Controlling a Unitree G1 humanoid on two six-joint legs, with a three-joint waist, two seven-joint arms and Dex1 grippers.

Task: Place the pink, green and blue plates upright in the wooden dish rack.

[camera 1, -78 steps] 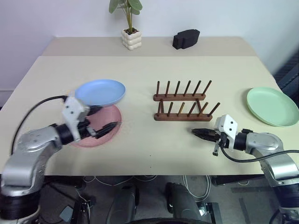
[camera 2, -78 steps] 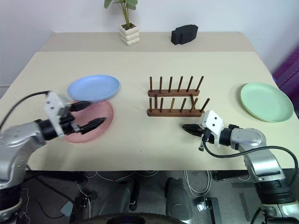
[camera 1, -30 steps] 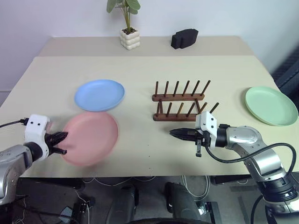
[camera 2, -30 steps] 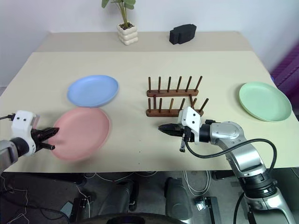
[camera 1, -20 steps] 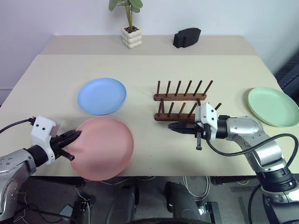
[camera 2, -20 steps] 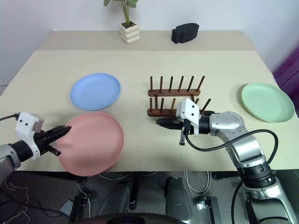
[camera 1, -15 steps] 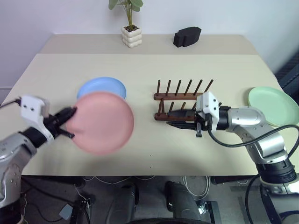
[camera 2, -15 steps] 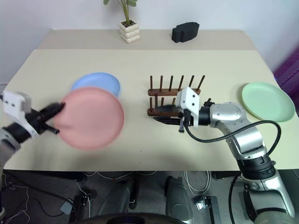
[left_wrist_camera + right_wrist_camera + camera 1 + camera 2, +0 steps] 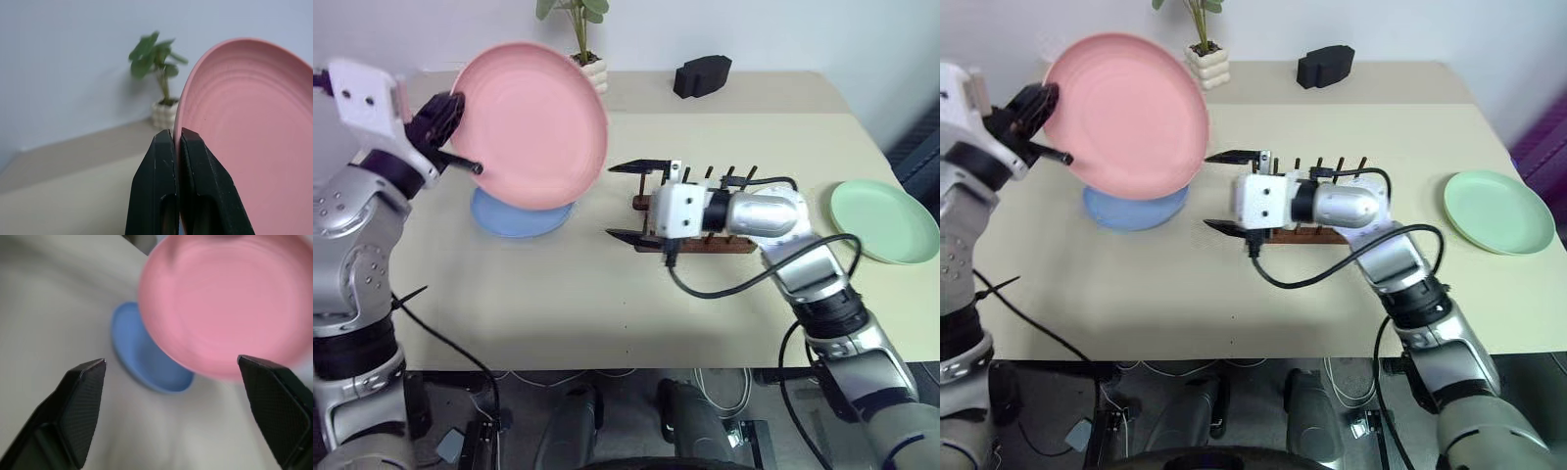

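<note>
My left gripper (image 9: 458,110) is shut on the rim of the pink plate (image 9: 533,122), which it holds raised above the table's left side, tilted nearly upright with its face toward me. The left wrist view shows the fingers (image 9: 164,147) clamped on that rim. The blue plate (image 9: 514,215) lies on the table below, partly hidden behind the pink one. My right gripper (image 9: 611,201) stands open, pointing left toward the pink plate's right edge, apart from it. Its forearm covers much of the wooden dish rack (image 9: 732,244). The green plate (image 9: 884,220) lies flat at the far right.
A potted plant (image 9: 573,12) and a black block (image 9: 702,76) stand at the table's (image 9: 607,294) back edge. A cable loops from my right wrist over the table in front of the rack.
My left gripper has lifted the pink plate off the table and tipped it nearly upright. My right gripper has moved left past the rack, rolled and opened.
</note>
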